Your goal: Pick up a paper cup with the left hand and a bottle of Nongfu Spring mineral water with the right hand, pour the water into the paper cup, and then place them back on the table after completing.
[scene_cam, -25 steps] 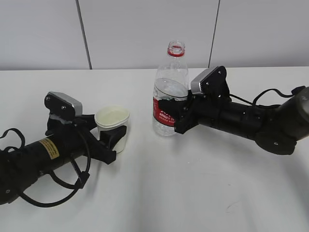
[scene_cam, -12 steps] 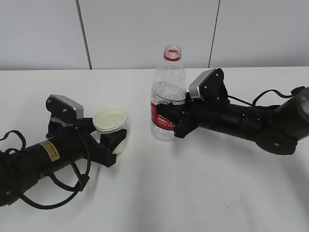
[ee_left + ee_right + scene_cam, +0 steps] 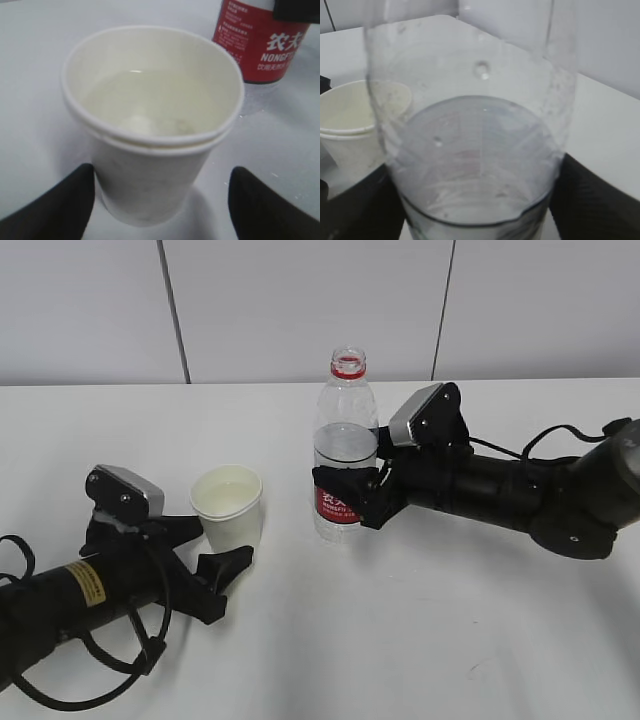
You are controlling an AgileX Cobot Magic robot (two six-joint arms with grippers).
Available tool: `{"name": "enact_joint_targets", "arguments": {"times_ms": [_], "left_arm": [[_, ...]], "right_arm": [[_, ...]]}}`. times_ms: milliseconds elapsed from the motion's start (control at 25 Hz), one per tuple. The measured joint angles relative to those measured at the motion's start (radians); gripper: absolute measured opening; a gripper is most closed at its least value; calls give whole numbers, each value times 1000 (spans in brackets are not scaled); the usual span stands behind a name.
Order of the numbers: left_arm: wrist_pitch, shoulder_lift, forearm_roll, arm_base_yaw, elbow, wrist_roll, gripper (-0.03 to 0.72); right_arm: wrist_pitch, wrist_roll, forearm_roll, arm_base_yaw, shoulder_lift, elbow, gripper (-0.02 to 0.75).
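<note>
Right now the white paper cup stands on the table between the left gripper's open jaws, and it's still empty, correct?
Not empty. The left wrist view shows clear water in the white paper cup. The rest holds: it stands on the white table, the left gripper open around it.

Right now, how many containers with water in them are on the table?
2: the paper cup stands free between the open left gripper fingers, and the uncapped bottle stands beside it, the right gripper opening around it.
</note>
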State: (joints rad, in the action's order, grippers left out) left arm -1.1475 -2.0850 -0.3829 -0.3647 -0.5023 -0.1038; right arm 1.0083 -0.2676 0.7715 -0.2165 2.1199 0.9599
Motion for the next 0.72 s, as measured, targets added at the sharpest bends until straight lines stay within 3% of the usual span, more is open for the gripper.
{"name": "enact_joint_targets", "arguments": {"times_ms": [280, 720], "left_arm": [[4, 72, 9, 0, 44, 2, 513], [4, 156, 62, 0, 158, 3, 514]], "right_arm": [[-48, -14, 18, 0, -23, -19, 607], [-191, -16, -1, 24, -182, -191, 603]]}}
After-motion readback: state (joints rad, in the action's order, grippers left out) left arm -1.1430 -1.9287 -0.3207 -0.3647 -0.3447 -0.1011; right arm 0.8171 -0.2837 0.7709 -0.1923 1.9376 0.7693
